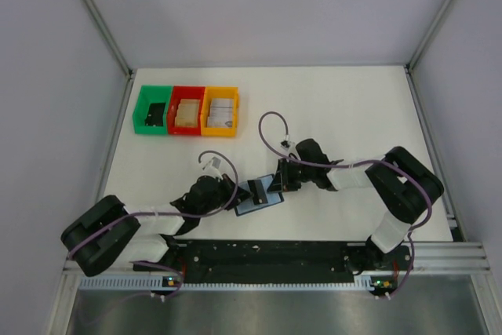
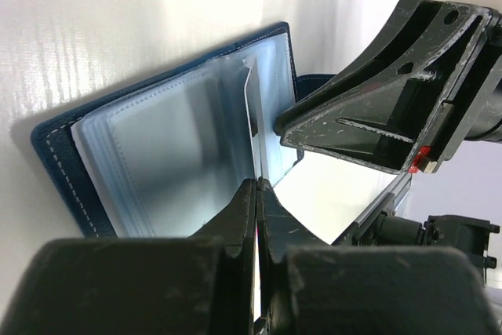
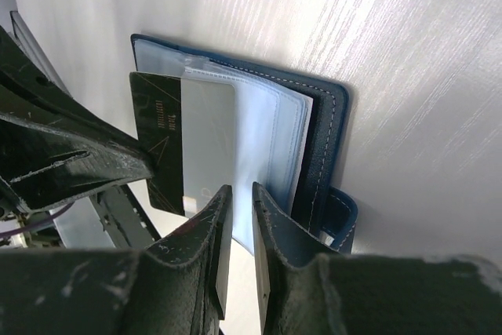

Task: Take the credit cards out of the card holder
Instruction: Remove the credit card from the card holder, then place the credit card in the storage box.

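Note:
The dark blue card holder (image 1: 260,197) lies open on the white table between my two grippers, its clear grey-blue sleeves fanned up (image 2: 157,154) (image 3: 325,139). My left gripper (image 2: 257,184) is shut on the edge of a credit card (image 2: 251,107) that stands partly out of a sleeve. In the right wrist view that card (image 3: 208,139) shows a silvery face with a dark end, and the left gripper (image 3: 145,164) holds the dark end. My right gripper (image 3: 241,190) is nearly closed, with a sleeve edge of the holder between its tips. From above the left gripper (image 1: 239,192) and the right gripper (image 1: 276,182) flank the holder.
A green bin (image 1: 153,111), a red bin (image 1: 187,110) and an orange bin (image 1: 220,111) stand in a row at the back left, each with items in it. Grey walls close in the table on three sides. A metal rail runs along the near edge.

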Controlling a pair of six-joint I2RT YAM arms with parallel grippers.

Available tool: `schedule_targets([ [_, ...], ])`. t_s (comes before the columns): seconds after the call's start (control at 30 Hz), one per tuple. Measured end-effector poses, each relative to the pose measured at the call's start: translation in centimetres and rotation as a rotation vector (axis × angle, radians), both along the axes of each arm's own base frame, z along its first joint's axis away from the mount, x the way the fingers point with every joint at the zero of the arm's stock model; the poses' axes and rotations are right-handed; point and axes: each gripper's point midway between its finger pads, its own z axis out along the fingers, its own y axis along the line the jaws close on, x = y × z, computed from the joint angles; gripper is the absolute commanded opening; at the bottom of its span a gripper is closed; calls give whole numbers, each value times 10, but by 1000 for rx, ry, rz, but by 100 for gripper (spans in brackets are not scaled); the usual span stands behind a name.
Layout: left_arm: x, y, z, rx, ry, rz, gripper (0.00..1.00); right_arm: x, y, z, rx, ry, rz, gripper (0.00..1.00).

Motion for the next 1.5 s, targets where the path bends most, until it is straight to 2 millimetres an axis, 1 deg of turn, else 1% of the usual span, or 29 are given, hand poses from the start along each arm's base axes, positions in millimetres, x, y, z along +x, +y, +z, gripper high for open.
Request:
schedule_targets([
  [0.23,-2,13,1,32,2,42,0,0,0,0,-2,-4,1,17],
  [0.4,-5,32,1,48,-26,97,0,2,-1,2,-8,-21,-1,17],
  [0.5,-5,40,4,56,-46,120,0,4,-4,3,-21,-42,-7,18],
  [0.6,-1,43,15,44,-93,131,0,6,-7,5,-38,-67,-9,21],
  [0.67,0,44,25,28,-129,133,0,6,-9,8,-44,-84,-5,25],
  [0.73,2,44,33,11,-160,132,0,6,-10,14,-41,-108,4,28],
  [0.83,4,45,44,-5,-205,130,0,7,-11,29,-27,-156,21,35],
  [0.87,5,45,46,-5,-217,128,0,7,-11,35,-20,-179,29,38],
  [0.97,5,43,49,-5,-241,90,0,5,-11,53,4,-249,70,53],
  [1.03,4,40,49,-9,-255,45,0,3,-11,62,8,-290,116,62],
  [1.1,1,35,47,-11,-259,-7,0,3,-9,70,9,-337,181,66],
  [1.23,-15,21,48,-32,-286,-149,0,2,-2,89,35,-408,296,67],
  [1.3,-20,17,49,-38,-301,-193,0,-1,3,100,66,-434,353,67],
  [1.4,-30,9,56,-52,-340,-292,0,-5,9,115,107,-466,430,67],
  [1.5,-37,0,69,-79,-388,-377,0,-7,13,122,130,-487,490,64],
])
